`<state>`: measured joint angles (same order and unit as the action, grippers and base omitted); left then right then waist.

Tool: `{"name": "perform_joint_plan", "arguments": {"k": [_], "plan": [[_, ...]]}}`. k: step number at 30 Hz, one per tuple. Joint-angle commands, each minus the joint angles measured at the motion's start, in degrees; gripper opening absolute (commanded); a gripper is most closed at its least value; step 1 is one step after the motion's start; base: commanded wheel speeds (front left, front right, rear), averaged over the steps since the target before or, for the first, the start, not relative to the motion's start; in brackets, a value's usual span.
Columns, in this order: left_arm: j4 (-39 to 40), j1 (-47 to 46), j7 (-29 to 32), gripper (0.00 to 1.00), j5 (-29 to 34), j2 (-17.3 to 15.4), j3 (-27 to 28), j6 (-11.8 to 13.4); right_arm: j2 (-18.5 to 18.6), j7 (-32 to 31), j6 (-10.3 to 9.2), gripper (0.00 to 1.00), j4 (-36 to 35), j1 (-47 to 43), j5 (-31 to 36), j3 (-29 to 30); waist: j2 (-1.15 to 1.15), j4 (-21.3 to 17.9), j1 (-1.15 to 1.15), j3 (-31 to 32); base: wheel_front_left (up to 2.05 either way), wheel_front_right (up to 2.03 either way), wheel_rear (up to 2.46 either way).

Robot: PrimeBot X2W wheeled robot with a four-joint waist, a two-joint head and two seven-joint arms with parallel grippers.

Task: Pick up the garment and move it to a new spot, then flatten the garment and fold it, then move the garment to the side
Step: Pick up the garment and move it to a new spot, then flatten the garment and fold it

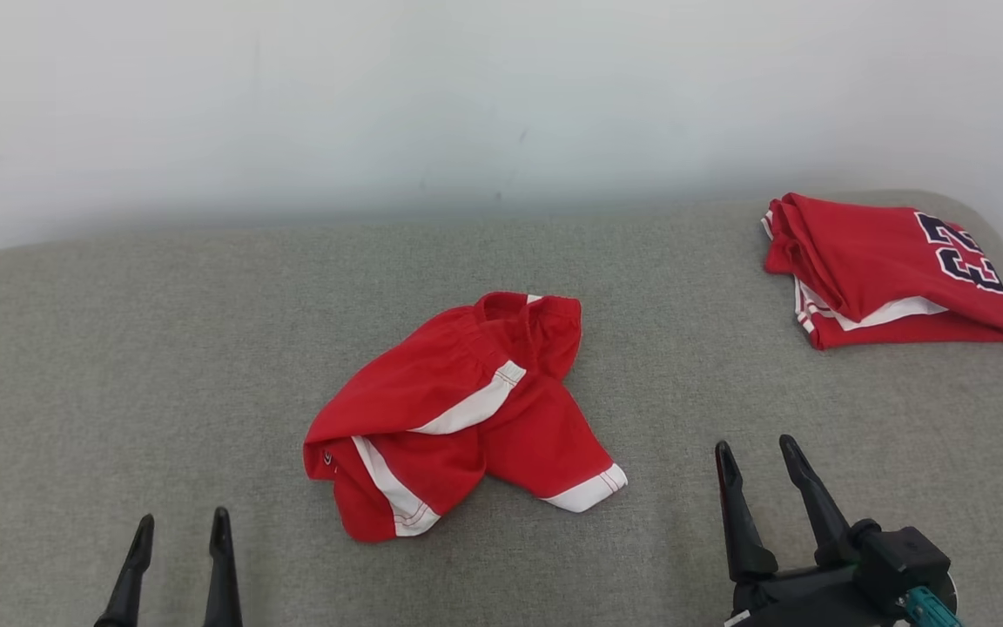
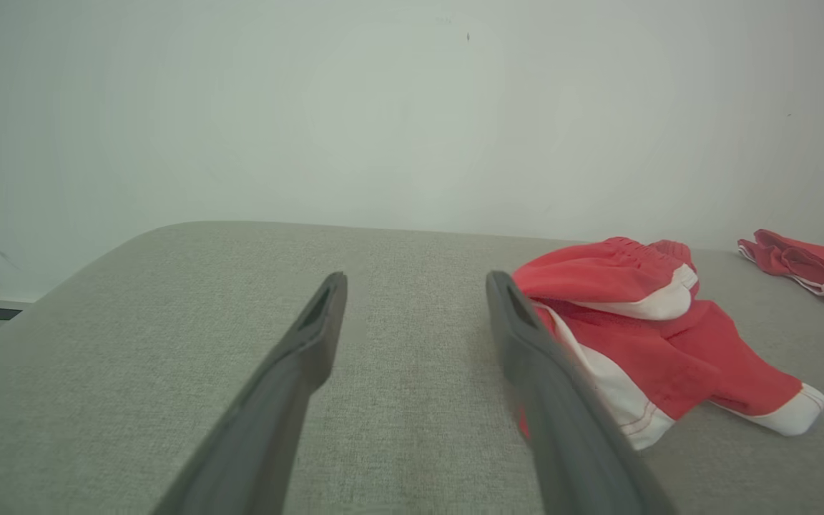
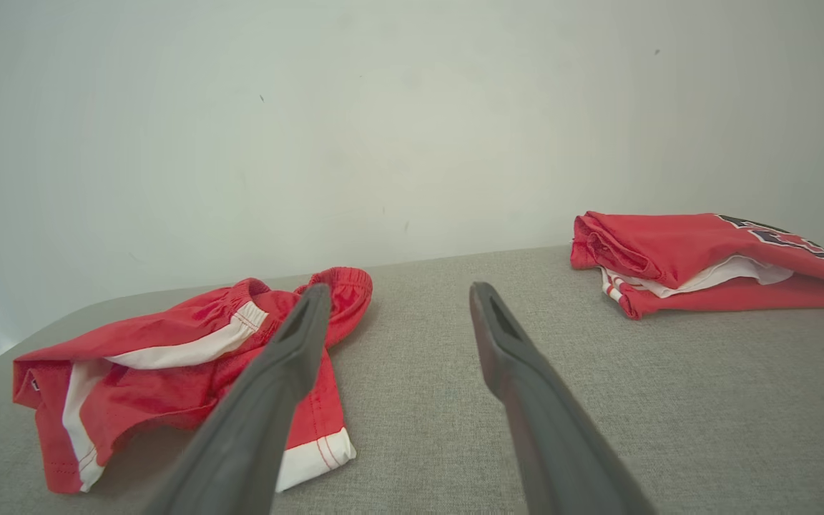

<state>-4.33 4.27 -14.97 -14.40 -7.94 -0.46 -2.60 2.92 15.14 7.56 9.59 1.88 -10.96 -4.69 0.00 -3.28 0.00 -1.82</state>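
I am holding my left gripper (image 1: 184,518) wide open, its two dark fingers spread with nothing between them, over the front left part of the grey upholstered surface (image 1: 162,348). My right gripper (image 1: 756,446) is standing just as wide and just as empty over the front right part of that surface.

The garment (image 1: 458,418) is lying in a crumpled heap near the middle of the surface, between my two grippers and farther back than their fingertips, and neither one is touching it. It is showing bright red cloth crossed by white panels, with thin red-and-white stripe trim along one hem. A gathered red band is bunching up at the end toward the back of the surface. One white-edged corner is pointing toward the front right, and another fold is hanging toward the front left.

In my left wrist view the garment (image 2: 641,336) is sitting beside my right-hand finger. A folded red jersey (image 1: 885,261) with dark numerals is resting at the back right corner of the surface, well apart from the garment.
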Motion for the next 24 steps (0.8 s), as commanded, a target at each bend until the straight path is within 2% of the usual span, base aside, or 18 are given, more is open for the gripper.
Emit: {"name": "perform_joint_plan", "arguments": {"k": [1, 6, 12, 24], "plan": [[-0.1, 0.9, -0.2, 1.0, 0.6, 0.8, 1.4, -0.5, -0.1, 0.1, -0.11, 1.0, 0.0, -0.7, 0.3, 0.2, 0.0, 0.4, 0.0, 0.3, 0.0, 0.0, 0.0], [-0.4, 2.1, -0.2, 1.0, 2.5, 2.9, 4.2, -1.9, -0.1, 0.1, -0.11, 1.0, 0.1, -1.4, 0.5, 0.7, 0.0, 1.2, 0.0, 0.7, 0.0, 0.0, 0.0], [-0.6, 2.6, -0.2, 1.0, 5.0, 4.4, 5.2, -2.9, -0.1, 0.1, -0.11, 1.0, 0.4, -2.3, 0.5, 0.8, 0.0, 2.3, 0.0, 1.2, 0.0, 0.0, 0.0], [1.2, 3.3, -0.2, 1.0, 7.1, 5.1, 5.4, -3.8, -0.1, 0.1, -0.11, 1.0, 0.3, -3.0, 0.1, 1.0, 0.0, 2.7, 0.0, 1.5, 0.0, 0.0, 0.0]]}}
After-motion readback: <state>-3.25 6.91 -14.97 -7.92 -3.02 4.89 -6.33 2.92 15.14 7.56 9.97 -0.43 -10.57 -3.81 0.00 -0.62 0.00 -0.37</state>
